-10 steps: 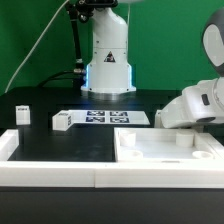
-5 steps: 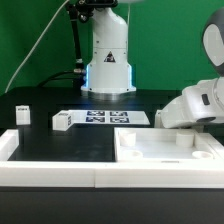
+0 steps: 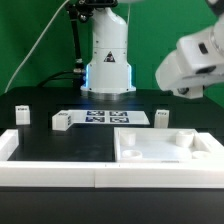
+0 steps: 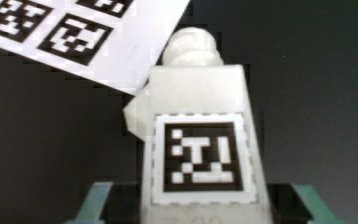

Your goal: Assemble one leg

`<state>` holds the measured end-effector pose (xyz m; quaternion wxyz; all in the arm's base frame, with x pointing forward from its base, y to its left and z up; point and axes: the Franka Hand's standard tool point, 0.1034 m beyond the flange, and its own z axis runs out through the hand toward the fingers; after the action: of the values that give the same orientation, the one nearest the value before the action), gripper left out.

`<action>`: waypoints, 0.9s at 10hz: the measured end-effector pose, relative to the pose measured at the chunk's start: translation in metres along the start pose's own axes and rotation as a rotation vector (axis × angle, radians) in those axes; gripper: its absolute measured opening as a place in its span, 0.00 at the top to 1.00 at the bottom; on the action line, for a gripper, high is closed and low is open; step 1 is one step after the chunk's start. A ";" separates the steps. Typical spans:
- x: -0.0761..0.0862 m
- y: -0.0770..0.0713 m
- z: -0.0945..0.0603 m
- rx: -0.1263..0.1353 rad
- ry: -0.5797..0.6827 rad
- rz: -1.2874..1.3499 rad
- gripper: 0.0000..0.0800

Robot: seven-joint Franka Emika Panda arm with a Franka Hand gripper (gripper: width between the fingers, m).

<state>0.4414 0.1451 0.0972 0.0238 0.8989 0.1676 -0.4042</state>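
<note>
In the wrist view, a white leg (image 4: 197, 130) with a square tag on its upper face lies between my two fingers (image 4: 105, 205), with its rounded screw tip pointing away. My gripper (image 4: 201, 210) is shut on it. In the exterior view the arm's hand (image 3: 192, 58) is raised high at the right, and its fingertips and the held leg are partly visible there. Another leg (image 3: 161, 119) stands on the table below it. Two more legs (image 3: 22, 113) (image 3: 62, 121) stand at the exterior view's left. The large white tabletop piece (image 3: 140, 152) lies at the front right.
The marker board (image 3: 105, 117) lies flat mid-table and also shows in the wrist view (image 4: 69, 35). The robot base (image 3: 108, 62) stands behind it. A white rail (image 3: 50, 170) runs along the table's front edge.
The hand was low at the exterior view's right, beside the tabletop piece, and has risen high. This uncovers the leg standing at the right. The other parts have not moved.
</note>
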 end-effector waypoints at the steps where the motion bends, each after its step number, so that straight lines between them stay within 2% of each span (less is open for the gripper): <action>1: 0.000 -0.001 0.005 -0.001 0.000 0.001 0.64; 2: 0.011 -0.001 0.004 -0.002 0.056 -0.001 0.64; 3: 0.018 0.002 -0.004 -0.010 0.186 0.006 0.64; 4: 0.014 0.004 -0.004 -0.019 0.276 0.010 0.64; 5: 0.017 0.012 -0.005 -0.019 0.360 -0.015 0.64; 6: 0.015 0.024 -0.018 -0.008 0.418 -0.015 0.64; 7: 0.014 0.035 -0.039 -0.002 0.513 -0.019 0.64; 8: 0.008 0.044 -0.055 -0.002 0.567 -0.005 0.64; 9: 0.016 0.047 -0.061 -0.022 0.696 0.003 0.64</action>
<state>0.5103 0.1161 0.1225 -0.0243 0.9828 0.1688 -0.0713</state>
